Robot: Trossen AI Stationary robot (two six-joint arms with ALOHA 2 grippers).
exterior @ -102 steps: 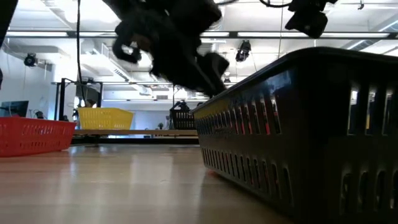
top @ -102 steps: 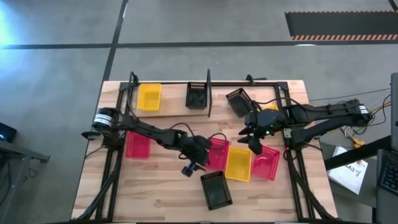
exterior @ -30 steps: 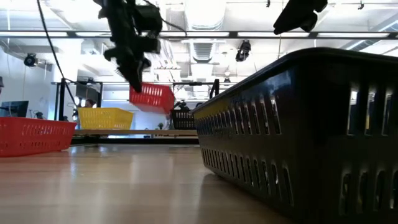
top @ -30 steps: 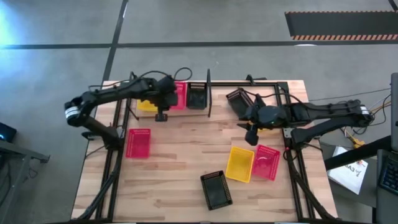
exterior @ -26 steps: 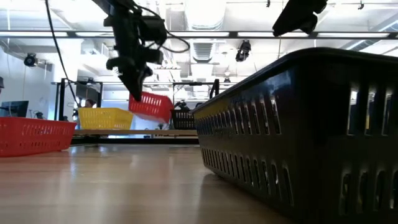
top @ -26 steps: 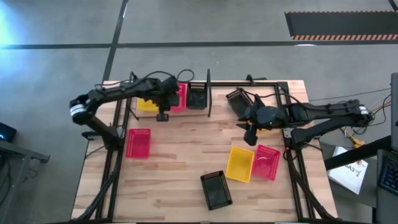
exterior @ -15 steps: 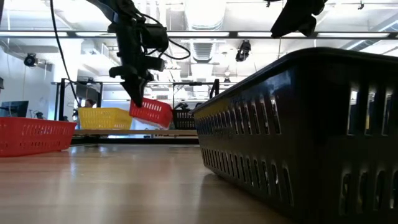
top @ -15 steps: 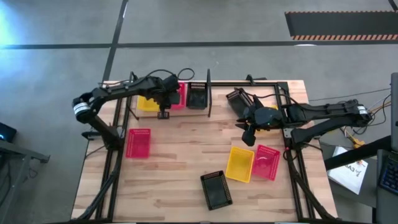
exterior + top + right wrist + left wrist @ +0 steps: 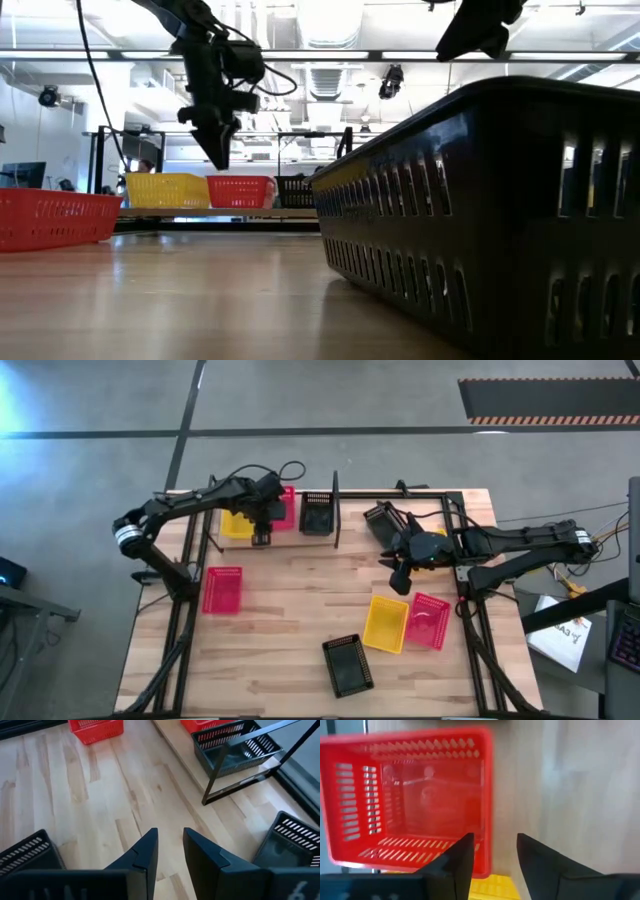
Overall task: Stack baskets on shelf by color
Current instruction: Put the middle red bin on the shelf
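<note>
My left gripper (image 9: 262, 535) (image 9: 216, 158) (image 9: 492, 837) is open and hovers just above the shelf (image 9: 355, 528). A pinkish-red basket (image 9: 282, 508) (image 9: 240, 190) (image 9: 415, 805) stands level on its base on the shelf board, between a yellow basket (image 9: 238, 516) and a black basket (image 9: 317, 512). One long rim of the pinkish-red basket lies below the gap between the left fingers, clear of them. My right gripper (image 9: 399, 578) (image 9: 170, 832) is open and hangs over bare tabletop right of centre, holding nothing.
A second black basket (image 9: 383, 520) sits askew on the tabletop, right of the shelf. On the tabletop lie a pinkish-red basket (image 9: 222, 590) at the left, a yellow one (image 9: 385, 622) beside another pinkish-red one (image 9: 431, 620), and a black one (image 9: 347, 665) near the front edge.
My left gripper carried the pinkish-red basket, tilted and in the air, down toward the shelf. The basket now stands level on the board beside the yellow one. The gripper has let go and stays just above it.
</note>
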